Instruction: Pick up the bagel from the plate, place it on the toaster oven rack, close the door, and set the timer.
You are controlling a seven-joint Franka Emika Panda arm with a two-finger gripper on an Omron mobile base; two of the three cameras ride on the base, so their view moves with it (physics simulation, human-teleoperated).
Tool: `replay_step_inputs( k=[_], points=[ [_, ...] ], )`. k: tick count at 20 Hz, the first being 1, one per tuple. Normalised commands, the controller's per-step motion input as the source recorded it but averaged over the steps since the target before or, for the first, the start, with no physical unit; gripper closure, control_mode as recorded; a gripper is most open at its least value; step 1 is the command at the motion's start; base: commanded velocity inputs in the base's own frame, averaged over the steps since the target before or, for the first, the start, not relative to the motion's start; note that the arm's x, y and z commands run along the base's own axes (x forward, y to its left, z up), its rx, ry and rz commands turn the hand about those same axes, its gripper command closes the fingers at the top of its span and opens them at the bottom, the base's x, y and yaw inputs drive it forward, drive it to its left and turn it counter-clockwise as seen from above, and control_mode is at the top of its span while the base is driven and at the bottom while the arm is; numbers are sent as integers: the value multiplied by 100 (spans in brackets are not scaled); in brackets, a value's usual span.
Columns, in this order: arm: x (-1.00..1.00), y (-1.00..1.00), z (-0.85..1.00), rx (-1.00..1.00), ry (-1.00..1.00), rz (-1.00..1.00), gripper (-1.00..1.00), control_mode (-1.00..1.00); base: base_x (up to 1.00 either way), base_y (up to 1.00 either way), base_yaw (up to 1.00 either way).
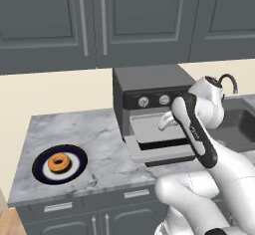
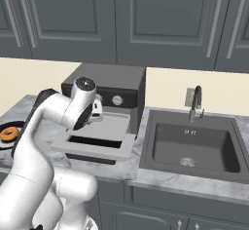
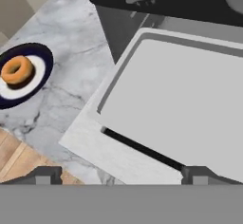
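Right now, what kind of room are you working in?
A home-style kitchen, rendered: a marble counter with a toaster oven, its door dropped open, a sink with a faucet, and grey cabinets above.

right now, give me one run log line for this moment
phase: pre-pick | bagel: on plate, untouched | door: open | toaster oven rack: bare | fingers: apart, holding nothing, above the rack

bagel (image 1: 59, 163) on plate (image 1: 42, 172), left of toaster oven (image 1: 149, 95)
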Motion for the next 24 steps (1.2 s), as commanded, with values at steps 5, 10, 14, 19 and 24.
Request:
replay_step_inputs(
  k=[5,10,14,19,24],
  points=[
    [-58,84,42,-18,4,0,-100,-100,0,0,0],
    [-46,100,3,-11,13,0,-100,-100,0,0,0],
    [-30,100,0,0,18,-4,-100,-100,0,0,0],
    [-19,90,0,0,4,-13,-100,-100,0,0,0],
    [0,82,0,0,0,-13,-100,-100,0,0,0]
  ],
)
